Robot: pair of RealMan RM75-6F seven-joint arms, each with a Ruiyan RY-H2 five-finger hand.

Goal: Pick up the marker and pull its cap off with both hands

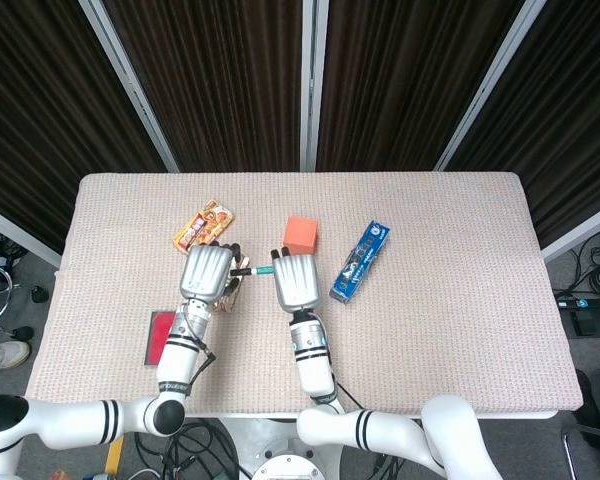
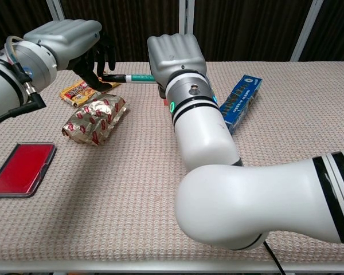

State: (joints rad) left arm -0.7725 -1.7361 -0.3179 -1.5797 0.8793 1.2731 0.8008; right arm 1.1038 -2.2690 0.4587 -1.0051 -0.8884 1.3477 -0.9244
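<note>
Marker (image 2: 139, 77) level, airborne | right robot hand (image 2: 175, 52) grips barrel | left robot hand (image 2: 74, 39) fingers curl round cap (image 2: 116, 77)

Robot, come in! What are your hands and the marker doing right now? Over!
Right hand holds marker up off the table. Left hand at the black cap, fingers around it. Cap on. Nothing in the way.

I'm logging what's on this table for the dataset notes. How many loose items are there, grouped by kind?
Marker: 1
Snack packets: 2, orange and foil
Blue pack: 1
Orange block: 1
Red flat case: 1
Total: 6
</note>
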